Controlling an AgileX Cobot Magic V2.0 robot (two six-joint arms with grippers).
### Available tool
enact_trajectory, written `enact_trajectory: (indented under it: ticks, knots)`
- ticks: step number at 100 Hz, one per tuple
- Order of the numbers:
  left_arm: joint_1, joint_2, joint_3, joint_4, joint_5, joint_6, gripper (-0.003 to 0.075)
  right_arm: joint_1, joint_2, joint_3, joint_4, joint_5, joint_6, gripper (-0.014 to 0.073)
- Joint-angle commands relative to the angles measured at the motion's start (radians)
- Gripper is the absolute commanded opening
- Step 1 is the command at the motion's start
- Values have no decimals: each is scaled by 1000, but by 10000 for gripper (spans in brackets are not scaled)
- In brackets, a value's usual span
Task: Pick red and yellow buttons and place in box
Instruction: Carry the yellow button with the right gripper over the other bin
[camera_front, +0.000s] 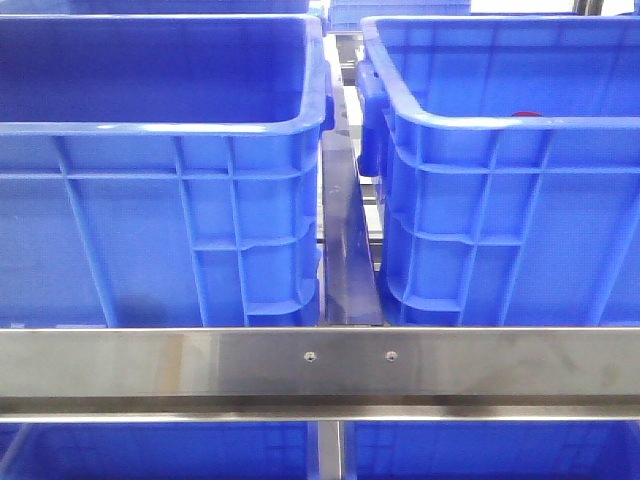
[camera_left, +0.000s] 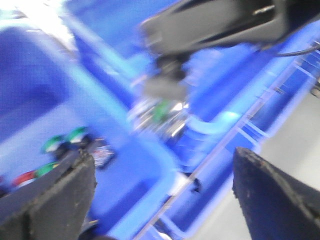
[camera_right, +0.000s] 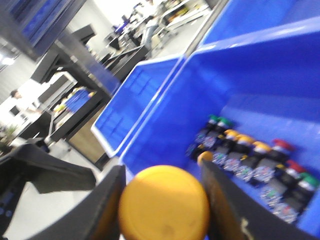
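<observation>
Right gripper (camera_right: 162, 200) clamped on yellow button (camera_right: 164, 202); left gripper (camera_left: 160, 195) jaws apart, empty; carry level, release low inside crate (camera_right: 280, 85).

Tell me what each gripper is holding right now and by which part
The right gripper clamps a yellow button by the sides of its cap. The left gripper is open and holds nothing.

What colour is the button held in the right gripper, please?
Orange-yellow: the button sits between the right gripper fingers, clearest in the right wrist view.
</observation>
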Motion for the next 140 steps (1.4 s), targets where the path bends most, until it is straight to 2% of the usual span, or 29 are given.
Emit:
enact_trajectory:
  ticks: [1, 17, 43, 57, 68, 78, 87, 104, 121, 140]
  knots:
    - [58, -54, -7, 19, -55, -35, 533, -39, -39, -37, 125, 69, -16, 90]
    - [216, -137, 65, 21, -55, -53, 533, -75, -39, -37, 116, 95, -16, 90]
    - [532, -332, 207, 21, -58, -53, 533, -82, -39, -37, 103, 75, -16, 90]
    - [636, -452, 281, 17, -56, -53, 531, -82, -39, -37, 94, 60, -16, 90]
    - [668, -541, 332, 11, -54, -53, 493, -82, -39, -37, 72, 43, -16, 90]
    - [675, -623, 368, 11, -54, -53, 410, -82, -39, -37, 64, 27, -17, 90]
    - [675, -678, 388, 11, -54, -53, 281, -82, -39, -37, 64, 1, -19, 90]
    - [675, -718, 407, 11, -53, -53, -20, -83, -39, -37, 64, -72, -66, 90]
    - [675, -718, 417, 11, -46, -53, -19, -84, -46, -37, 64, -212, -138, 90]
    - [675, -718, 419, 11, -46, -53, -19, -84, -53, -39, 72, -483, -285, 90]
